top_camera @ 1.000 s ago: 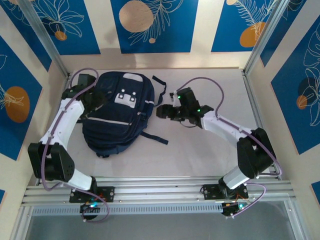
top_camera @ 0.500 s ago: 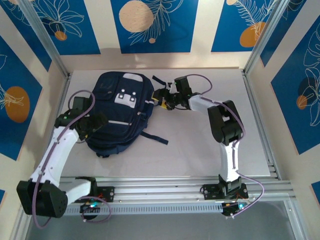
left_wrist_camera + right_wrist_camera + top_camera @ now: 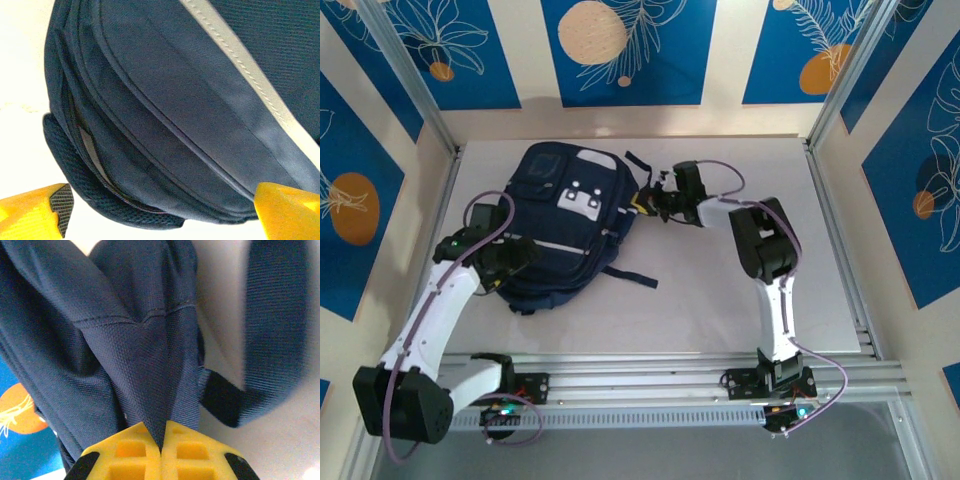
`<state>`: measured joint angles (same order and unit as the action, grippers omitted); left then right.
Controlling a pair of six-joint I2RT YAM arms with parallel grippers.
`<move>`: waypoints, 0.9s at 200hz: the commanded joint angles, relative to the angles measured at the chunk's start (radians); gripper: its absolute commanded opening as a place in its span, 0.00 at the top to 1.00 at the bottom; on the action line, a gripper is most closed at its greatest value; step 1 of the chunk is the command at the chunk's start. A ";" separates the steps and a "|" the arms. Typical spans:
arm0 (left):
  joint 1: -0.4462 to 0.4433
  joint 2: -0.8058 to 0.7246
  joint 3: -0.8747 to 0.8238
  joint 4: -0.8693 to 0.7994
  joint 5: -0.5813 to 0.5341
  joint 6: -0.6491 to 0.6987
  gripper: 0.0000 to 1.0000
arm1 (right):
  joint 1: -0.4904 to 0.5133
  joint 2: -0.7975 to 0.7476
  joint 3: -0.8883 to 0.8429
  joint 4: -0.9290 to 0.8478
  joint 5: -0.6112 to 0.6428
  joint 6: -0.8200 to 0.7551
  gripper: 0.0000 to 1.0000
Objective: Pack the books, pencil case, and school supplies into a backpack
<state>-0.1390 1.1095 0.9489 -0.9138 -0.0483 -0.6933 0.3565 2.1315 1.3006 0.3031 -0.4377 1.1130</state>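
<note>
Pinching backpack (image 3: 560, 240) fabric, the right hand (image 3: 161, 444) is pressed together; the left hand (image 3: 160, 212) stands spread.

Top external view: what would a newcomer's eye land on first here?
The navy backpack lies flat left of centre, the biggest thing there. The right fingers are pinched shut on a fold of its fabric at its right edge; the left fingers stand wide open by its near-left corner.
</note>
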 commanded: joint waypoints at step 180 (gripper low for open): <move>-0.231 0.230 0.310 0.120 -0.012 0.197 0.06 | 0.269 -0.948 -0.407 -0.886 0.647 -0.448 0.56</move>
<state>-0.3626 1.4715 1.3708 -0.7788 -0.0616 -0.5159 0.5381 1.2476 0.7746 -0.3183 0.0444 0.8692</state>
